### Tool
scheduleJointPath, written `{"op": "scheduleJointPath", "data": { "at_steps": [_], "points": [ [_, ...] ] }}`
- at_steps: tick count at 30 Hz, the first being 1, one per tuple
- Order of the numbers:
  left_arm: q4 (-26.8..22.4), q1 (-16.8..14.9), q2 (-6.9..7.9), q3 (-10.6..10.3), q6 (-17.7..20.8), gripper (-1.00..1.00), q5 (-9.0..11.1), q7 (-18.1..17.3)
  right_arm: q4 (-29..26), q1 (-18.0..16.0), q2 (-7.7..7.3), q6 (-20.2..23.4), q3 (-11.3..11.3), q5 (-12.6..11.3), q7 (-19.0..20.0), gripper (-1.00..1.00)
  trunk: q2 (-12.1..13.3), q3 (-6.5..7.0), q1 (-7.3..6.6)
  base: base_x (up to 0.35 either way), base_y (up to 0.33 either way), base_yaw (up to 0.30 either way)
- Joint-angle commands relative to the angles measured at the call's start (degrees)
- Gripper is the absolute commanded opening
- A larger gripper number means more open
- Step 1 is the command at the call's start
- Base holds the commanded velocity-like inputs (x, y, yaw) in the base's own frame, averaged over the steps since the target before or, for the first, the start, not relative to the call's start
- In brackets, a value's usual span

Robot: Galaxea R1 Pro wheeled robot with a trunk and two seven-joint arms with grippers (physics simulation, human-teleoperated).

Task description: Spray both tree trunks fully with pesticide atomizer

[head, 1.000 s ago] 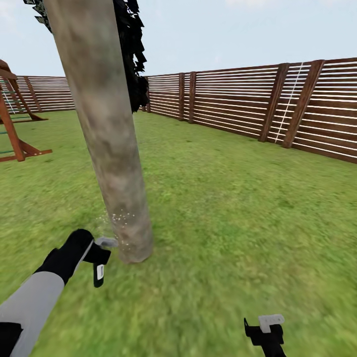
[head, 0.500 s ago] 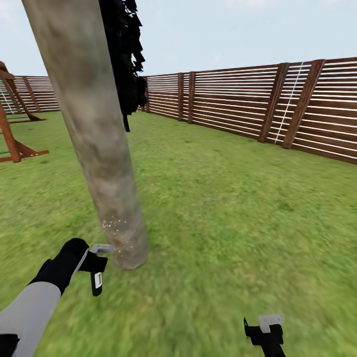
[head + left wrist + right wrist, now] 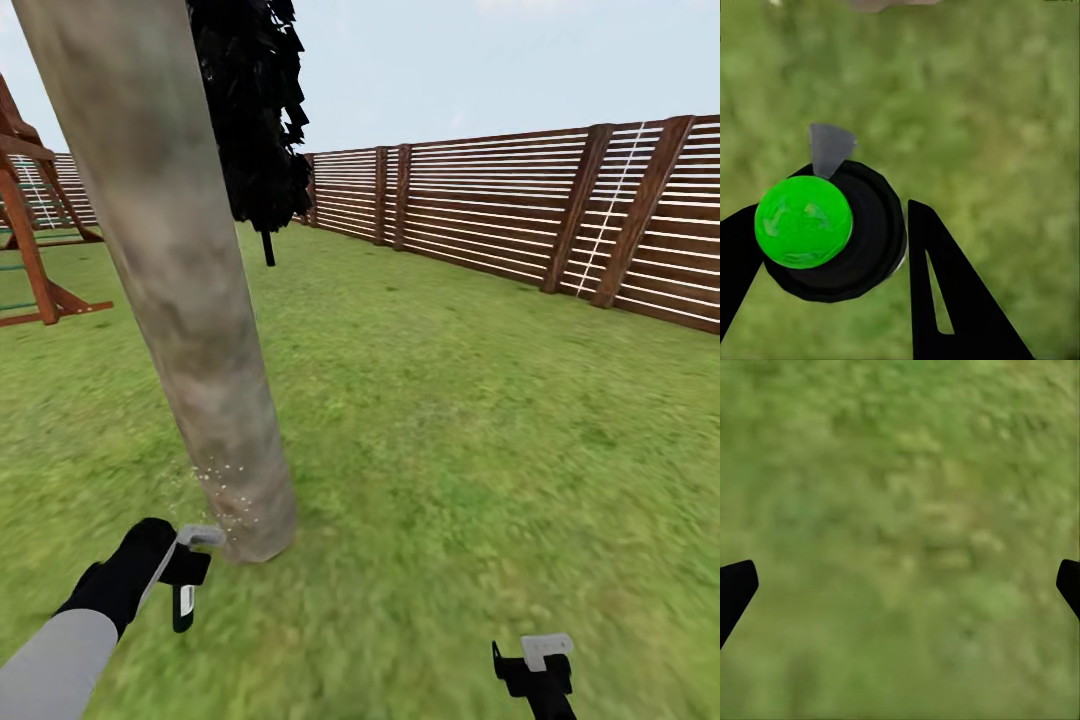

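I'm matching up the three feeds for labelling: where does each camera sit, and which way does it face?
Head view: on the head, facing forward and down at the tree trunk, lawn and fence; both arms show.
Left wrist view: by the left gripper, looking down at grass past the pesticide atomizer.
Right wrist view: by the open right gripper, facing grass.
All share the lawn.

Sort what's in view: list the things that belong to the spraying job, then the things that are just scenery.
Job:
- tree trunk, speckled with spray near its base
- pesticide atomizer, held in the left gripper

Scenery:
- wooden fence
- dark cypress-like tree
- wooden play frame
- lawn
- right gripper, open
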Motion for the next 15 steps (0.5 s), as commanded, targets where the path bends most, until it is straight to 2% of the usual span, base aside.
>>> {"op": "scheduleJointPath", "data": {
  "at_steps": [1, 2, 3, 5, 7, 11, 12, 14, 15],
  "points": [
    [-0.1, 0.1, -0.14, 0.2, 0.0, -1.00, -0.6, -0.3, 0.1, 0.0, 0.00, -0.1, -0.4, 0.6, -0.3, 1.00, 0.0, -0.05, -0.01, 0.005, -0.003, 0.000],
    [0.0, 0.1, -0.27, 0.3, 0.0, -1.00, -0.5, -0.2, 0.1, 0.0, 0.00, -0.2, -0.4, 0.6, -0.2, 1.00, 0.0, -0.05, -0.01, 0.003, -0.001, 0.000],
    [1.3, 0.2, -0.75, 0.4, -1.0, -1.00, 0.4, -0.2, 0.1, 0.0, 0.00, -0.2, -0.4, 0.6, -0.2, 1.00, 0.0, -0.05, -0.01, 0.000, 0.000, 0.000],
    [5.6, 0.3, -2.15, 0.5, -6.8, -1.00, 3.2, 0.0, 0.1, 0.0, 0.00, -0.2, -0.4, 0.6, -0.2, 1.00, 0.0, -0.05, -0.01, 0.000, 0.000, 0.000],
    [6.6, 0.2, -2.34, 0.5, -9.3, -1.00, 4.4, 0.3, 0.1, 0.0, 0.00, -0.2, -0.4, 0.6, -0.2, 1.00, 0.0, -0.05, -0.01, 0.000, 0.000, 0.000],
    [6.5, 0.2, -2.27, 3.4, -11.1, -1.00, 4.8, 0.8, 0.1, 0.0, 0.03, -0.1, -0.4, 0.6, -0.2, 1.00, 0.0, -0.05, -0.01, 0.000, -0.080, 0.064],
    [6.8, 0.3, -2.30, 3.8, -11.2, -1.00, 4.7, 2.2, 0.1, 0.0, 0.06, -0.1, -0.4, 0.6, -0.2, 1.00, 0.0, -0.05, -0.01, 0.000, -0.232, 0.222],
    [7.1, 0.3, -2.73, 4.2, -11.3, -1.00, 5.0, 8.8, 0.1, 0.0, 0.08, -0.2, -0.4, 0.6, -0.3, 1.00, 0.0, -0.05, -0.01, 0.000, -0.264, 0.264],
    [7.2, 0.3, -2.83, 4.2, -11.2, -1.00, 5.2, 9.7, 0.1, 0.0, 0.09, -0.1, -0.4, 0.6, -0.3, 1.00, 0.0, -0.05, -0.01, -0.007, -0.271, 0.252]
  ]
}}
